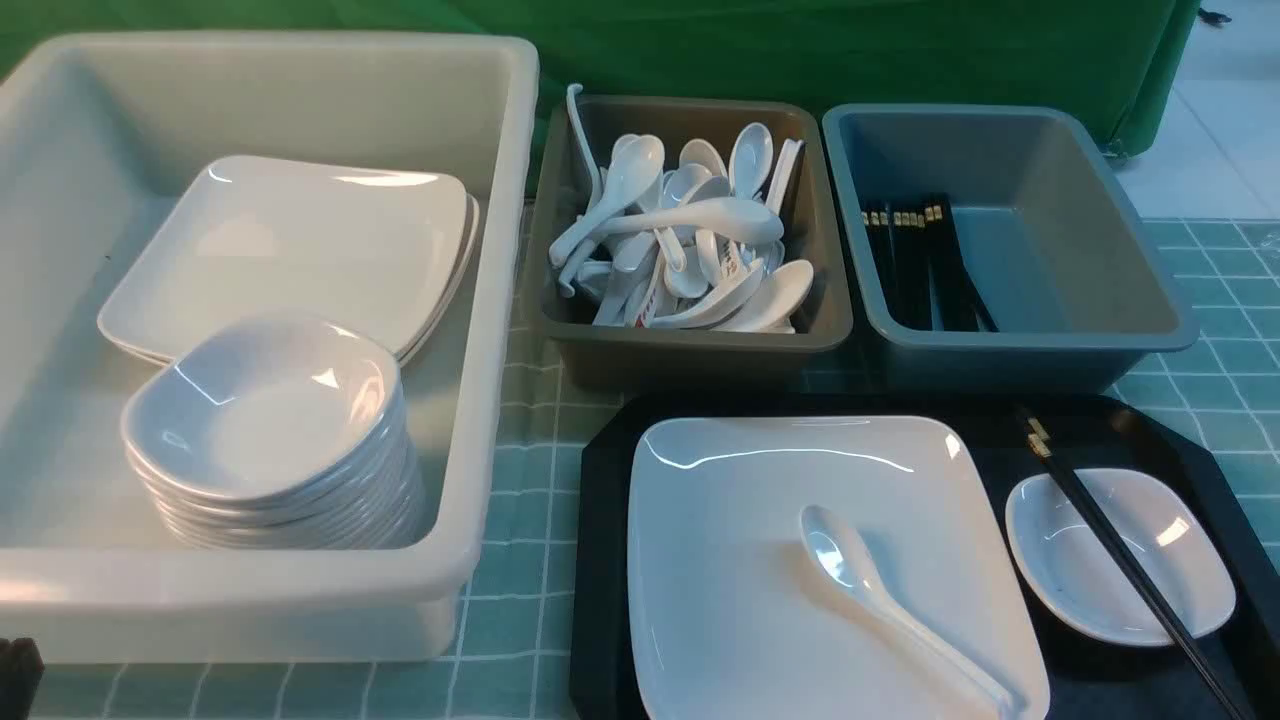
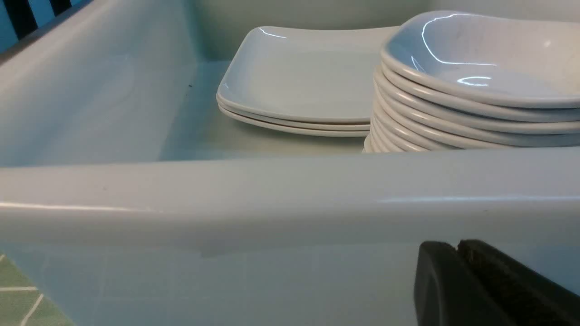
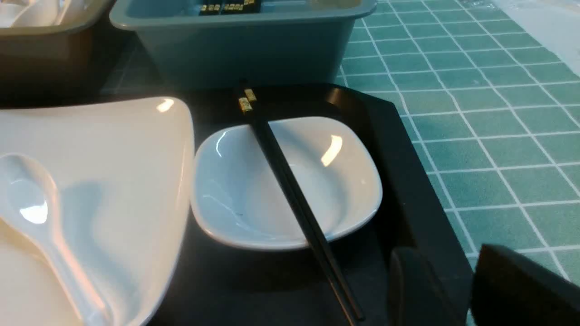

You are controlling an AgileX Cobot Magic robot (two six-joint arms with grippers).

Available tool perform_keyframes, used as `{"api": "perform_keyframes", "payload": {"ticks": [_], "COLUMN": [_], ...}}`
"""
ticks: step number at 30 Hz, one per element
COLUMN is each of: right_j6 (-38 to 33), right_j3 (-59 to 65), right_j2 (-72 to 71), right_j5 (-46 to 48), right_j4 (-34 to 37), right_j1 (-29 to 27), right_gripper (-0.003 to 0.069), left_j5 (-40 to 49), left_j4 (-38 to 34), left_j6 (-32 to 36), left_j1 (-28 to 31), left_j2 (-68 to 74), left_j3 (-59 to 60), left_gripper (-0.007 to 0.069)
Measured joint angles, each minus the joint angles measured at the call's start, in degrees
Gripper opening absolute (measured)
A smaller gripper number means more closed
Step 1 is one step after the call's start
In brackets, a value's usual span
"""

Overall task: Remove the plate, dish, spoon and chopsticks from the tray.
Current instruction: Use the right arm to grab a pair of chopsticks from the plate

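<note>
Tray (image 1: 605,600): all four items are on it and nothing is cleared. I judge the step in hand to be the approach to the first pick.

Right gripper (image 3: 446,260) hangs over the tray's near right edge, jaws part-way apart, nothing between them. Closest to it are the chopsticks (image 3: 290,190), lying as a pair slanted across the dish (image 3: 235,190), banded ends toward the far tubs. Beside the dish, the plate (image 1: 730,560) carries the spoon (image 1: 850,570), bowl up.

Next move, as I read it: close on the chopsticks where they bridge the dish rim. The sticks are thin, so both must sit between the jaws.

Left gripper (image 2: 457,262) is pressed closed and empty, just outside the near wall of the white tub (image 1: 490,300).

- White tub: stacked plates (image 1: 300,240) and a stack of small dishes (image 1: 265,410).
- Brown tub (image 1: 690,345): loose spoons (image 1: 690,225).
- Blue-grey tub (image 1: 1040,340): stored chopsticks (image 1: 920,260) along its left side.
</note>
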Motion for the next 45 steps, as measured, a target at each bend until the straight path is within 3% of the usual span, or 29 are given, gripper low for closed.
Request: {"api": "perform_keyframes", "payload": {"ticks": [22,25,29,33,36,39,45], "right_j6": [0.01,0.01,0.01,0.01,0.01,0.01,0.06], "right_j3": [0.00,0.00,0.00,0.00,0.00,0.00,0.00], "right_j2": [0.00,0.00,0.00,0.00,0.00,0.00,0.00], "right_j5": [0.00,0.00,0.00,0.00,0.00,0.00,0.00], "right_j4": [0.00,0.00,0.00,0.00,0.00,0.00,0.00], "right_j1": [0.00,0.00,0.00,0.00,0.00,0.00,0.00], "right_gripper": [0.0241,0.0241,0.0241,0.0241,0.0241,0.0241,0.0241], "left_j5": [-1.68,-5.80,-15.42,-19.98,-14.24,-6.41,8.24], "left_j4": [-0.28,-5.63,-21.68,-25.35,-25.91,-25.73,-25.73], "left_j6": [0.00,-3.32,-13.80,-18.93,-23.06,-19.73,2.01], "left_j1": [0.00,0.00,0.00,0.00,-0.72,-2.44,-8.19], "left_j2": [0.00,0.00,0.00,0.00,-0.07,0.99,19.68], "left_j3": [0.00,0.00,0.00,0.00,-2.66,-9.02,-27.06], "left_gripper": [0.0017,0.0017,0.0017,0.0017,0.0017,0.0017,0.0017]}}
